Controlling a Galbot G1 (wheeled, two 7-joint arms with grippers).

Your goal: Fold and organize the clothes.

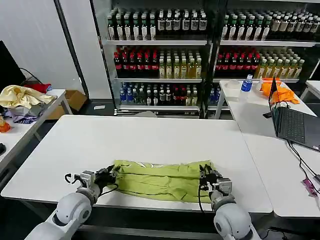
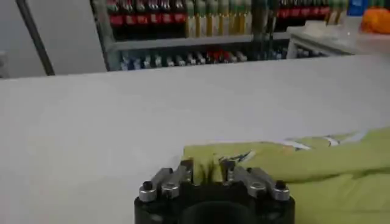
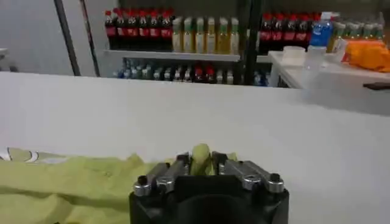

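Between both claws: soft, rumpled T-shirt [image 1: 160,180].

A white table [image 1: 150,140] stands in front. Behind it, glass-fronted shelves [image 1: 160,42] hold rows of bottles. To the left, a side table [image 1: 30,125] carries a heap of clothes [image 1: 22,100]. To the right, another table [image 1: 250,110] bears a laptop [image 1: 292,122], orange cloth [image 1: 285,92] and a blue bottle [image 1: 246,83].

Lime-green T-shirt [image 1: 160,181] lies folded into a crumpled band, an open claw at each end.
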